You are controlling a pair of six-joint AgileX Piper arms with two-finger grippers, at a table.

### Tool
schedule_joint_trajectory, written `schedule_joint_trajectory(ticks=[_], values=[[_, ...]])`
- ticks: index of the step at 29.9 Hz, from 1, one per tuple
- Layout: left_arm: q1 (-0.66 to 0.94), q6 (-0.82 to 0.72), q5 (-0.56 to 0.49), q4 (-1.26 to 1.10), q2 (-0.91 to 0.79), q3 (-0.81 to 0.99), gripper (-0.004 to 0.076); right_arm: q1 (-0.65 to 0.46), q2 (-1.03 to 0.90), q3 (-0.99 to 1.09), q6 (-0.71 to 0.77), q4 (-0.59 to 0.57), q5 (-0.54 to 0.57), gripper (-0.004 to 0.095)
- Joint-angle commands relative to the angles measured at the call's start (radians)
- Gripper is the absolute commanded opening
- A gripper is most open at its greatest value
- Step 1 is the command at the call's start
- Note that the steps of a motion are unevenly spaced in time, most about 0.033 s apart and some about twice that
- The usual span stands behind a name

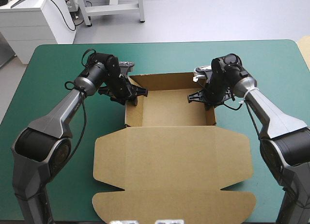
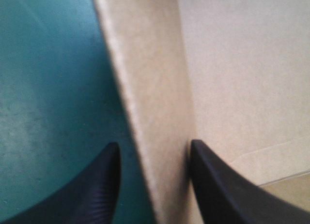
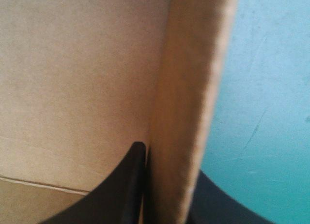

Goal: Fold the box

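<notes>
- Box (image 1: 172, 161): brown, centre of the high view, on the table's teal-green cover (image 1: 58, 59).
- Its tray end is upper centre of that frame. The far wall (image 1: 164, 81), left wall (image 1: 127, 116) and right wall (image 1: 211, 115) are all raised.
- The lid (image 1: 169, 185) lies flat on the cover and spreads toward the bottom edge of the frame. Its side flaps reach out to the left and right.
- My left gripper (image 1: 131, 98) is left of centre in the high view, over the far end of the left wall.
- Left wrist view: my left gripper (image 2: 152, 146) straddles that wall (image 2: 155, 112), black fingers apart.
  - The inner finger (image 2: 227, 190) is on the tray side, touching the board.
  - The outer finger (image 2: 97, 195) is over the cover (image 2: 48, 88), with a strip of teal-green showing between it and the wall.
  - So it is not clamped and has hold of nothing.
- My right gripper (image 1: 207, 100) is right of centre in the high view, at the far end of the right wall.
- Right wrist view: my right gripper (image 3: 169, 161) is all but closed, with the wall (image 3: 184, 88) pinched between the fingers.
  - The inner finger (image 3: 116, 190) lies flat against the board's tray side.
  - The outer finger (image 3: 218, 204) is on the cover side (image 3: 271, 112), its tip hidden behind the wall's edge.
- The tray floor (image 3: 72, 64) is bare board ahead of the inner finger, with one crease line near it.
- In the high view the two grippers sit level with each other, one at each side wall, with the tray's width between them.
</notes>
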Motion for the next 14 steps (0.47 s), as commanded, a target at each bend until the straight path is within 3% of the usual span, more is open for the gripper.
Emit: schedule_joint_trajectory(ticks=[1, 3, 7, 11, 14], values=[[-0.002, -0.001, 0.024, -0.005, -0.055, -0.033, 0.0547, -0.009, -0.052, -0.024, -0.017, -0.007, -0.005, 0.0336], [0.0, -0.001, 0.03, -0.002, -0.055, -0.033, 0.0584, -0.009, -0.052, -0.024, -0.012, -0.007, -0.005, 0.0461], [0.0, -0.001, 0.027, 0.006, -0.055, -0.033, 0.0583, -0.009, -0.052, -0.024, 0.02, -0.016, -0.031, 0.066], [0.0, -0.001, 0.046, 0.006, -0.055, -0.052, 0.0578, -0.009, -0.058, -0.058, 0.031, -0.016, -0.023, 0.0696], [0.0, 0.0, 0.055, 0.006, -0.067, -0.075, 0.0527, -0.009, -0.073, -0.105, 0.031, -0.025, 0.028, 0.0697]])
